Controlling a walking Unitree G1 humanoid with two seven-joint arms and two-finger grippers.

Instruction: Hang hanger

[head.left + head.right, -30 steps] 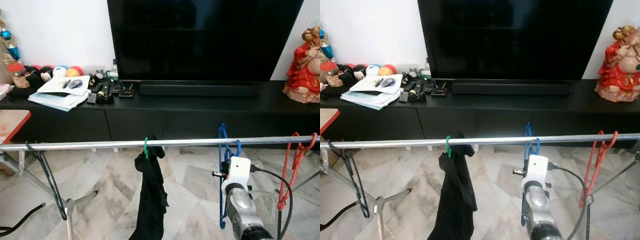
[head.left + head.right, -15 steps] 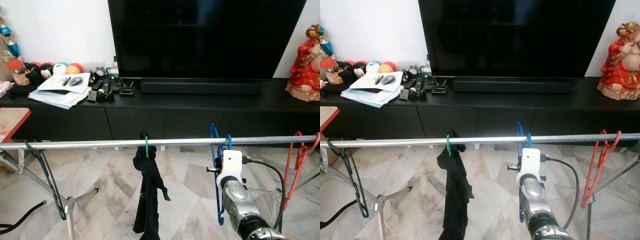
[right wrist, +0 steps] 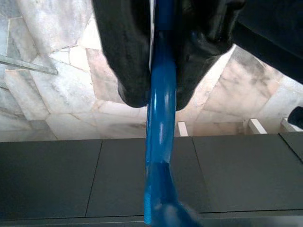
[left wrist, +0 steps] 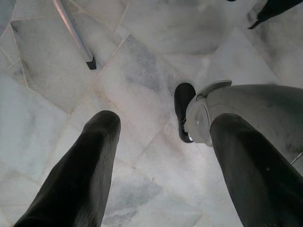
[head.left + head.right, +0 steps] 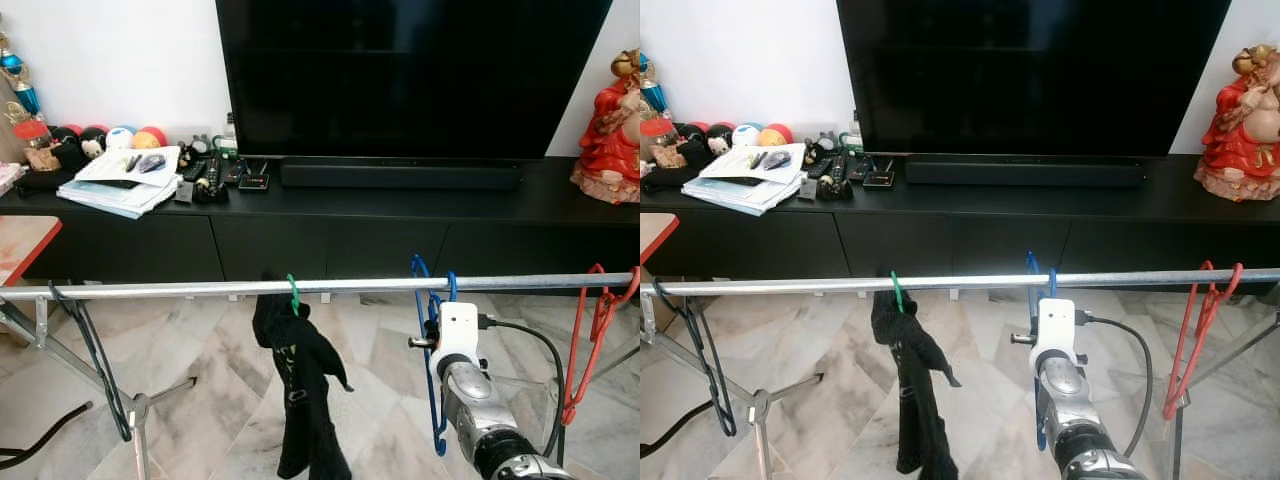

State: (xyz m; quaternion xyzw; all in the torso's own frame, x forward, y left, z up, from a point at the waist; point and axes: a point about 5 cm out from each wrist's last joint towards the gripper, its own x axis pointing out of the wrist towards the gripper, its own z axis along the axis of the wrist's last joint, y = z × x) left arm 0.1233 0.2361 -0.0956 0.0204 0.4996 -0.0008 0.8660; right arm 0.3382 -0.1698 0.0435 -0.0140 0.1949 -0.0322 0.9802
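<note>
R gripper (image 3: 158, 90) is clamped on the blue hanger (image 5: 432, 380) w/ its hook over the rail (image 5: 200, 290), prob steadying it before release; L gripper (image 4: 156, 156) hangs idle, fingers apart.

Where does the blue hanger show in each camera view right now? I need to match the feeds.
Left eye view: blue hanger hooked on the silver rail, right of centre, behind the right gripper's wrist.
Right eye view: same hanger, near centre.
Right wrist view: blue bar between the black fingers.
Left wrist view: floor and open left gripper.
Shared landmark: black TV cabinet.
</note>
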